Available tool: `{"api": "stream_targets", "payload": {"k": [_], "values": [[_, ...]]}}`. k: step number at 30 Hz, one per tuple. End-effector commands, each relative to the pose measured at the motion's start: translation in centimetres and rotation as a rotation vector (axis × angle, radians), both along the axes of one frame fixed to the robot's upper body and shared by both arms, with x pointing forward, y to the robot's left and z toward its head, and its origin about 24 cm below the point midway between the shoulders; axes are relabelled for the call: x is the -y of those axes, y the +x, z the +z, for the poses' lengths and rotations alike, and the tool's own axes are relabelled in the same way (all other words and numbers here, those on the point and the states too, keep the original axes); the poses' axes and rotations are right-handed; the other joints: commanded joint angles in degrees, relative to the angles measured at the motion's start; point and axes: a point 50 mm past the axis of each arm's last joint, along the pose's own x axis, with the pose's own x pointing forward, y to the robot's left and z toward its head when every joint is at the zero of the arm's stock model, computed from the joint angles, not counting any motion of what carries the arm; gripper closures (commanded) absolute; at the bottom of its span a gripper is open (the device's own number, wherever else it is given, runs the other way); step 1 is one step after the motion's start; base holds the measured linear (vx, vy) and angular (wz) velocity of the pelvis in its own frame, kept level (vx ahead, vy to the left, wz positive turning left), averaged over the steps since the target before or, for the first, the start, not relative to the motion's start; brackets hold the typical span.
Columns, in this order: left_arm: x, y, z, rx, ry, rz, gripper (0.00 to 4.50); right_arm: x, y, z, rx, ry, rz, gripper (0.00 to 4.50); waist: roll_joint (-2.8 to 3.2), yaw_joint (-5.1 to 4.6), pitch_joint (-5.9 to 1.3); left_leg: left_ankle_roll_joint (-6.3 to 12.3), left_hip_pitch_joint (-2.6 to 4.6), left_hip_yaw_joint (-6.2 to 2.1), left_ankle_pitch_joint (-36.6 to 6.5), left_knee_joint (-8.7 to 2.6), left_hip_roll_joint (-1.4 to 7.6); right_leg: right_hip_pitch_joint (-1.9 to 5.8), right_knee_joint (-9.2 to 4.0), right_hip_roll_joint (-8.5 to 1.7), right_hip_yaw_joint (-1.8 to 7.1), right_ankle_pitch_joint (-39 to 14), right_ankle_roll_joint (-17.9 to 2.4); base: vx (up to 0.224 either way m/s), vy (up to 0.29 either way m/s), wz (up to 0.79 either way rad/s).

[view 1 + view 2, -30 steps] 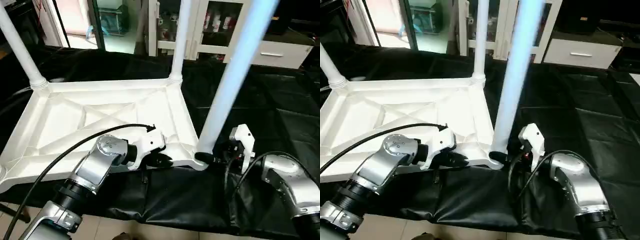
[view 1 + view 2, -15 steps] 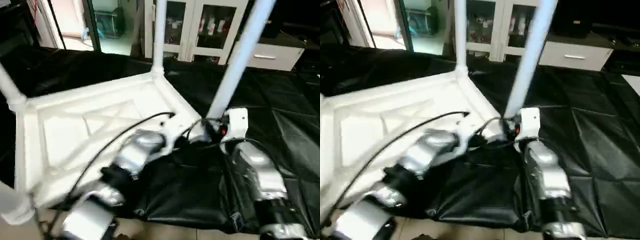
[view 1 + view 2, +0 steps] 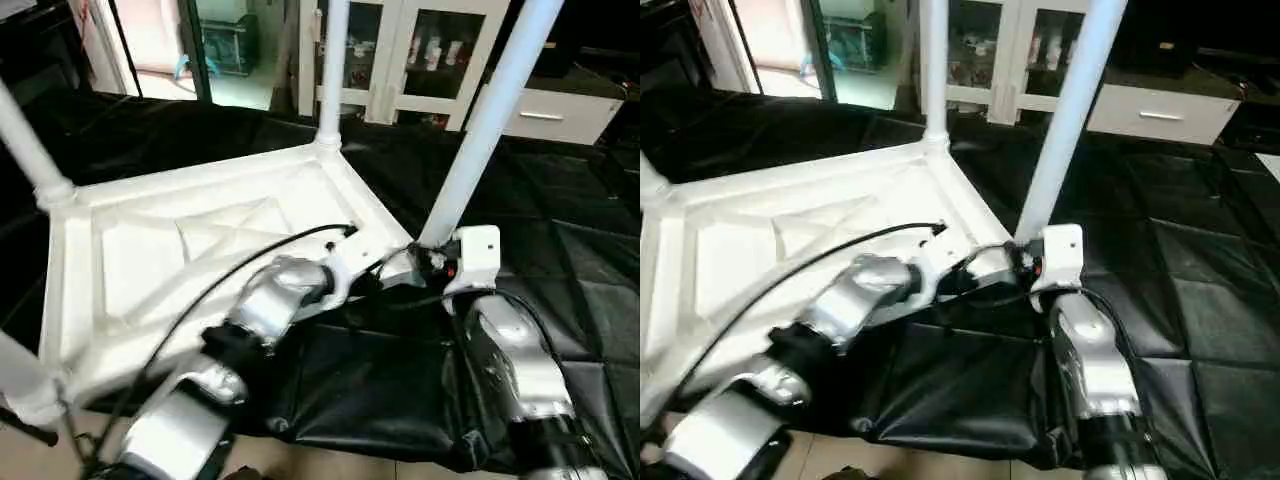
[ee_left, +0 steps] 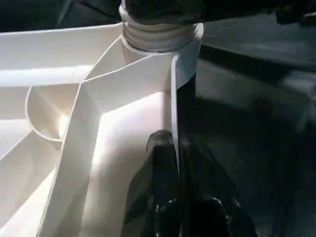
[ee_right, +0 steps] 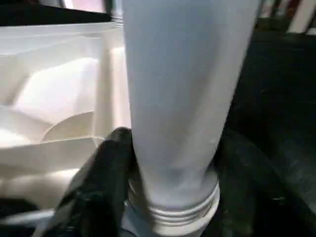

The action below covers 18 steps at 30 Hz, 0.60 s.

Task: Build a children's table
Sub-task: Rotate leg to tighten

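Observation:
The children's table lies upside down, its white top (image 3: pixel 150 260) showing the X-ribbed underside. Legs stand in the far-left corner (image 3: pixel 25 140), the back corner (image 3: pixel 333 70) and the near-right corner (image 3: pixel 490 110); a fourth leg (image 3: pixel 18 375) shows at the near-left edge. My left gripper (image 4: pixel 177 148) is shut on the top's rim (image 4: pixel 173 98), one black finger on each side of the wall, just beside the near-right socket. My right gripper (image 5: pixel 173 163) is shut on the near-right leg (image 5: pixel 182 98) just above its threaded base, with black fingers (image 5: pixel 106 163) on both sides.
The black-sheeted work table (image 3: pixel 560 240) spreads to the right and behind. White cabinets with glass doors (image 3: pixel 420 50) line the back, with a doorway (image 3: pixel 150 40) at the back left. A black cable (image 3: pixel 230 275) runs along my left forearm.
The table top has swung round on the black sheet: its near-right corner moved away from me with both grippers on it. The near-left leg came into view. The camera shifted only very slightly.

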Motion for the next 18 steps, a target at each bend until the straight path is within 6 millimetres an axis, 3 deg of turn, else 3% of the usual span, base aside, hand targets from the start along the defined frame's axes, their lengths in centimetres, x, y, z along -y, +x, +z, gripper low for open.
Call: {"api": "stream_targets", "payload": {"k": [1, 4, 8, 13, 14, 15, 18], "values": [[-0.2, -0.4, 0.5, 0.049, -0.045, -0.067, 4.5, 1.4, -0.2, 0.5, 0.012, 0.01, -0.013, 1.56, -1.07, -0.1, -3.35, 2.11, 0.72, -2.78, -12.25, -4.87, 5.1, 2.02, -5.08, -5.43, 2.87, -15.38, -9.67, 0.0, 0.0, 0.0], [-1.6, -1.9, 0.0, 0.007, -0.052, -0.213, 4.5, 3.4, -0.5, 1.5, 0.041, 0.007, 0.05, 1.3, -0.81, -0.14, -3.28, 2.16, 0.73, -2.7, -12.27, -4.89, 5.25, 1.81, -5.02, -5.35, 2.91, -15.29, -10.09, 0.0, 0.0, 0.0], [-2.4, -2.3, 0.0, -0.009, -0.051, -0.252, 4.5, 3.9, -0.9, 1.8, 0.019, 0.008, 0.185, 0.9, -0.28, -0.16, -3.38, 2.27, 0.84, -2.51, -11.42, -4.78, 5.29, 1.59, -4.6, -5.06, 2.86, -12.46, -11.41, 0.0, 0.0, 0.0], [-3.2, -2.7, 1.1, 0.002, -0.104, -0.281, 4.5, 4.4, -2.5, 1.9, -0.047, -0.036, 0.445, 0.85, -0.52, 0.46, -3.58, 4.04, 0.71, -2.31, -8.78, -4.34, 5.42, 2.08, -3.95, -5.23, 2.85, -7.22, -13.11, 0.0, 0.0, 0.0], [-3.2, -2.7, 1.2, 0.001, -0.108, -0.284, 4.5, 4.5, -2.6, 1.8, -0.053, -0.039, 0.462, 0.85, -0.47, 0.51, -3.51, 4.54, 0.62, -2.23, -8.57, -4.27, 5.35, 1.99, -4.04, -5.32, 2.84, -7.51, -13.27, 0.0, 0.0, 0.0], [-3.4, -3.1, 1.4, -0.01, -0.117, -0.311, 4.5, 4.6, -3.1, 1.8, -0.071, -0.042, 0.539, 0.85, -0.88, 0.54, -3.45, 4.73, 0.51, -2.31, -8.76, -4.3, 5.4, 2.11, -4.11, -5.45, 2.78, -9.04, -13.23, 0.0, 0.0, 0.0], [-3.7, -3.6, 1.4, -0.028, -0.126, -0.343, 4.5, 4.6, -3.4, 1.6, -0.088, -0.046, 0.602, 0.85, -0.87, 0.42, -3.36, 4.39, 0.5, -2.35, -9.94, -4.32, 5.36, 1.9, -4.42, -5.39, 2.74, -12.98, -12.64, 0.0, 0.0, 0.0]]}}
